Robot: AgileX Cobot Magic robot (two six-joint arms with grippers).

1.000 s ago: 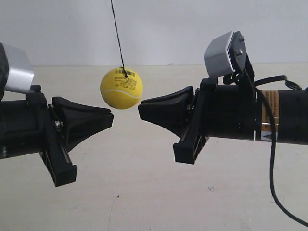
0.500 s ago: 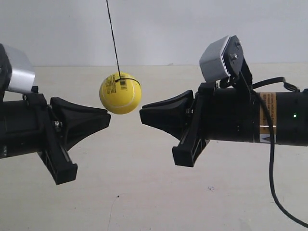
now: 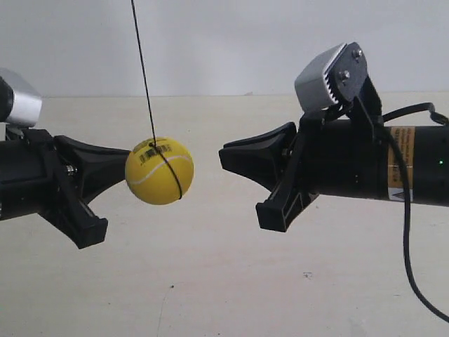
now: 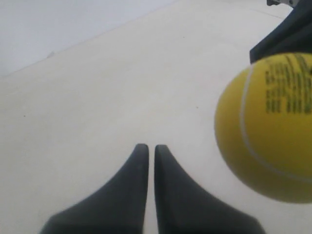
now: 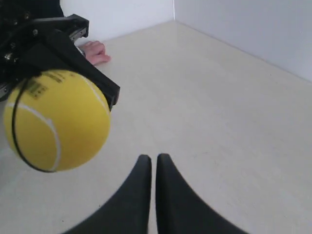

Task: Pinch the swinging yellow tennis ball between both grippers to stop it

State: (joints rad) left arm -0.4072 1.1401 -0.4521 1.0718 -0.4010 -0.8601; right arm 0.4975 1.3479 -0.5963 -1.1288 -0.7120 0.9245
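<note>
The yellow tennis ball (image 3: 159, 170) hangs on its thin dark string (image 3: 142, 77), low and toward the exterior view's left. It rests against or just in front of my left gripper (image 3: 128, 150), whose cone tip is shut on nothing. My right gripper (image 3: 223, 156), shut too, points at the ball across a gap. Seen from the left wrist, the ball (image 4: 268, 126) looms large off to one side of the closed left gripper (image 4: 146, 147). The right wrist view has the ball (image 5: 56, 119) beside the closed right gripper (image 5: 153, 157), with the left arm (image 5: 58, 44) behind it.
A pale tabletop (image 3: 231, 281) lies below, with a white wall (image 3: 231, 42) behind. A black cable (image 3: 407, 239) droops from the right arm. A grey module (image 3: 326, 77) tops that arm. A person's hand (image 5: 95, 51) rests on the table behind the left arm.
The ball has swung left and lower, from midway between the tips to the left tip. The left arm has drawn back leftward; the right arm has shifted slightly right.
</note>
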